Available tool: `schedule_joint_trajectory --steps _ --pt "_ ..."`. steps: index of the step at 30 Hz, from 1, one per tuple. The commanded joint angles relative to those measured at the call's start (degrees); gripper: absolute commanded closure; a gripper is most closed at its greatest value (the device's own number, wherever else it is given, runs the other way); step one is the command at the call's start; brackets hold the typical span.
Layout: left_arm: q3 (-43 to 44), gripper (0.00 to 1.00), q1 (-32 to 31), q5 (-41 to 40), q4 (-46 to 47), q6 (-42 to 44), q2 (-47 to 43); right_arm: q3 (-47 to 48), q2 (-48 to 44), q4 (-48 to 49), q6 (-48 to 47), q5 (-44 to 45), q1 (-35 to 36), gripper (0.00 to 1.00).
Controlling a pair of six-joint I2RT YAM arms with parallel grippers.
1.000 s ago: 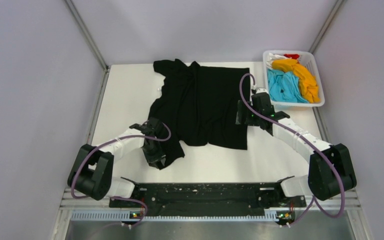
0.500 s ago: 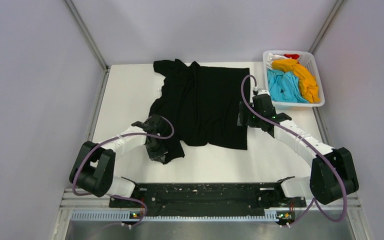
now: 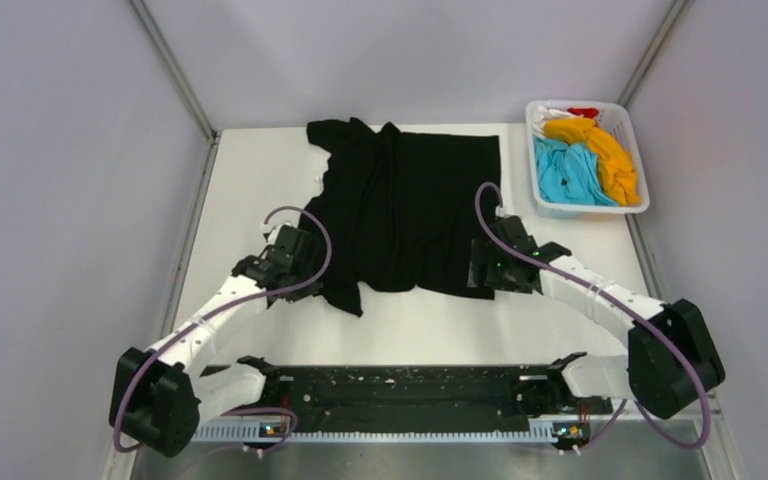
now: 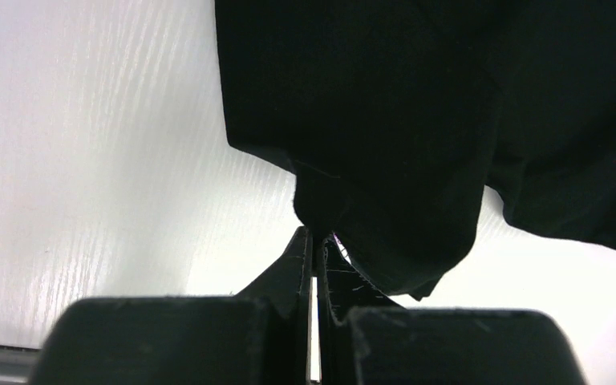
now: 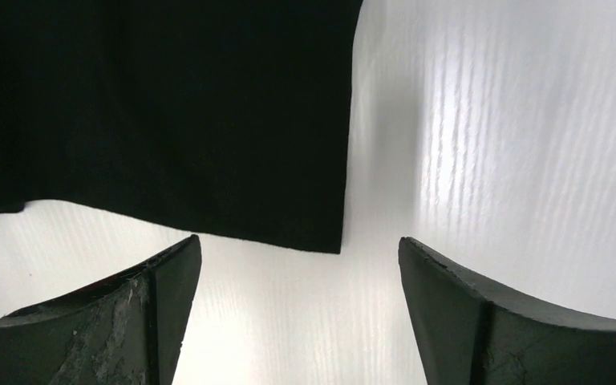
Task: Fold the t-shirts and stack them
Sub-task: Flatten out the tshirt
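The large black t-shirt [image 3: 405, 205] lies spread on the white table [image 3: 250, 180], its left side rumpled. My left gripper [image 3: 305, 268] is at the shirt's near-left edge. In the left wrist view it [image 4: 317, 234] is shut on a pinched fold of the black cloth [image 4: 385, 128]. My right gripper [image 3: 480, 272] is open at the shirt's near-right corner. In the right wrist view it [image 5: 298, 241] straddles that corner [image 5: 208, 120] just above the table, holding nothing. The orange [image 3: 610, 155], sky-blue [image 3: 570, 172], white [image 3: 550, 113] and red [image 3: 584, 112] t-shirts lie bunched in the basket.
The white plastic basket [image 3: 643, 175] stands at the far right of the table. Grey walls close in the left, right and back. The arms' black base rail [image 3: 400, 390] runs along the near edge.
My left gripper has moved left and away from the near edge, drawing the shirt's bunched near-left part with it. My right gripper has slid nearer along the right edge to the near-right corner.
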Motion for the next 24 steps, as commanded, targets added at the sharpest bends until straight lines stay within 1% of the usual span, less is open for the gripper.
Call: schedule_joint_trajectory --steps 1,6,7,11,13,15,18,21,24 --pt "-0.9 1.0 0.2 -1.8 2.0 1.3 -3.5 0.6 4.8 -2.5 6.6 2.2 1.6 0.13" --pt "-0.6 1.0 0.2 -4.1 -0.4 0.5 -5.3 1.1 8.2 -2.8 8.6 4.6 2.1 0.2" --pt "-0.8 1.0 0.2 -4.2 -0.6 0.2 -5.5 1.2 8.6 -2.8 8.8 4.7 2.1 0.23" --pt "-1.0 1.0 0.2 -4.4 -0.9 -1.5 -6.0 1.5 10.3 -2.1 10.1 5.7 2.2 0.29" --pt "-1.1 1.0 0.2 -4.7 -1.1 -1.7 -5.9 1.9 10.8 -1.6 10.3 5.6 2.5 0.35" --pt "-1.0 1.0 0.2 -5.3 -1.3 -1.8 -5.9 2.2 11.3 -1.9 10.8 5.6 3.0 0.39" --pt "-0.6 1.0 0.2 -6.1 -1.7 -2.1 -5.7 2.4 11.9 -2.7 12.3 5.8 4.4 0.42" --pt "-0.4 1.0 0.2 -6.5 -1.9 -2.0 -5.2 2.6 13.0 -3.3 13.8 5.9 5.2 0.47" --pt "0.3 1.0 0.2 -7.5 -2.8 -1.8 -4.6 3.3 14.3 -4.2 15.3 6.7 6.2 0.58"
